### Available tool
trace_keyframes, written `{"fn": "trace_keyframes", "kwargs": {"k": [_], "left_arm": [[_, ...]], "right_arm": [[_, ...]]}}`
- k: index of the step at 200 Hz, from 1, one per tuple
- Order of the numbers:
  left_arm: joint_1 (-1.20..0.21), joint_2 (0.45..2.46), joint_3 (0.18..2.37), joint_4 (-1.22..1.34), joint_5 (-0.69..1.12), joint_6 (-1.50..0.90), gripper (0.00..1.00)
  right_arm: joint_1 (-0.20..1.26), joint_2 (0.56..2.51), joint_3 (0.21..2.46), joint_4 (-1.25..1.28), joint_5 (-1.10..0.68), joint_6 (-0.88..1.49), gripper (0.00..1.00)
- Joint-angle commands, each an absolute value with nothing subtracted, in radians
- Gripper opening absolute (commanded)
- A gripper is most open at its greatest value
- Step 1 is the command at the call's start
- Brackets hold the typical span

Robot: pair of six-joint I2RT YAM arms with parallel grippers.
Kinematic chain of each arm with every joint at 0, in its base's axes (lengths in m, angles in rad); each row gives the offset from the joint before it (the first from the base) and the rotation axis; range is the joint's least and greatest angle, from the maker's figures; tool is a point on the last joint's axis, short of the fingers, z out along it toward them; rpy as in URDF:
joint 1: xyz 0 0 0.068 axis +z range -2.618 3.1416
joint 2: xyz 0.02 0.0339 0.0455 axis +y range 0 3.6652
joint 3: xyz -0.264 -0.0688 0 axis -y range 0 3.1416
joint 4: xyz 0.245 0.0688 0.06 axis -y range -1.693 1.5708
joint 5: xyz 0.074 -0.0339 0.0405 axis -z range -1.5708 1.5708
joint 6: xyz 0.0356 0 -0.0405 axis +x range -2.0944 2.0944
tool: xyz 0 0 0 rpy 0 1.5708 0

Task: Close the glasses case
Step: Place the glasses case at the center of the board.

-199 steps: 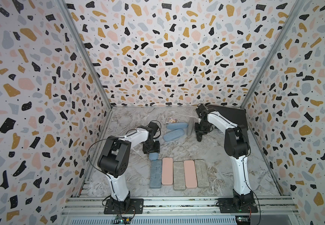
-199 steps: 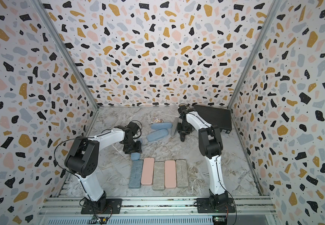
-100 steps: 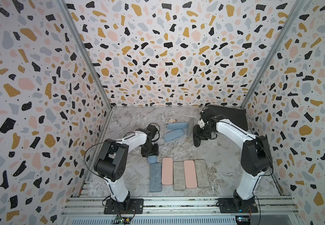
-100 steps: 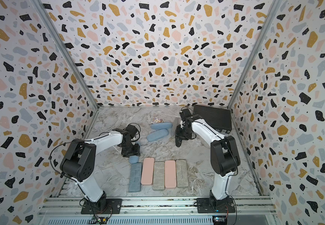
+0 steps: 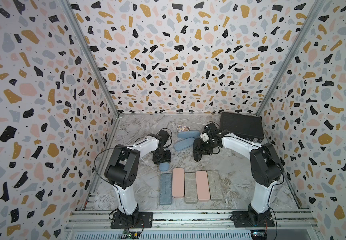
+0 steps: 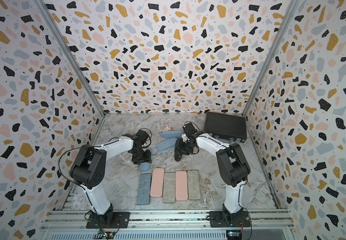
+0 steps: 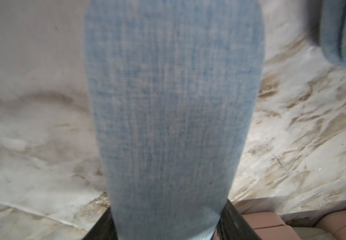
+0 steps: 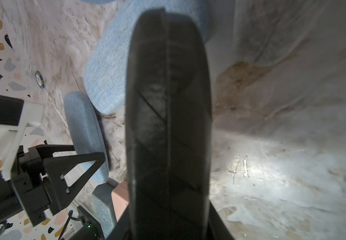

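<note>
Grip detail in wrist views only. From left wrist cam: blue glasses case (image 7: 172, 114) filling mid-frame, weave sharp, near end wedged between dark fingers (image 7: 236, 224) of left gripper (image 5: 161, 160) — clamped across case's width, jaws fairly wide. Top views hide most of that: just a rounded blue tip (image 5: 163, 166) poking out from under the gripper, pointing twd the front row (image 5: 189, 185) of five shut cases, just short of it. Resting on bench (image 5: 230, 166) or lifted: can't tell.

From right wrist cam: black glasses case (image 8: 168, 124) running lengthwise out of right gripper (image 5: 201, 148), seam down the middle, halves meeting along all that shows. Jaws mostly out of frame, set narrow on the case's near end. Same view catches a triangular finger (image 8: 74, 166) of left gripper side-on against the blue case, plus a small chip (image 8: 39, 79) on bench nr the wall, not made out from above.

In both top views: black case (image 6: 177, 154) held roughly level in right gripper, mid-bench, just right of two loose blue cases (image 5: 183, 144). Tip touching bench or not — can't tell.

Top views only: black box (image 5: 241, 125) at back right, card pack (image 5: 182, 128) just behind the loose blue cases, both arms reaching inward, grippers well apart.
</note>
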State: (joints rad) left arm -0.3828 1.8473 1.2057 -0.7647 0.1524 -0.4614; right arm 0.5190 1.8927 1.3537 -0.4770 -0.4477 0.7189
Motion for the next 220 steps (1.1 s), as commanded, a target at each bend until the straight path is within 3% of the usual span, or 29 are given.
{"fn": "trace_keyframes", "kwargs": {"k": [1,121,158,220], "left_arm": [[-0.398,1.865,1.209,-0.769,0.166,-0.471,0.57],[-0.431,1.869,1.195,-0.773,0.152,-0.497,0.59],[-0.431,1.873,1.210,-0.788,0.143,-0.498,0.70],[-0.431,1.836,1.264,-0.848,0.111,-0.486,0.74]], "right_arm": [[0.537,1.878,1.355,-0.430,-0.473,0.754,0.11],[0.588,1.905,1.247,-0.364,-0.492,0.794,0.13],[0.594,1.889,1.232,-0.390,-0.466,0.795,0.29],[0.594,1.832,1.229,-0.518,-0.386,0.747,0.48]]}}
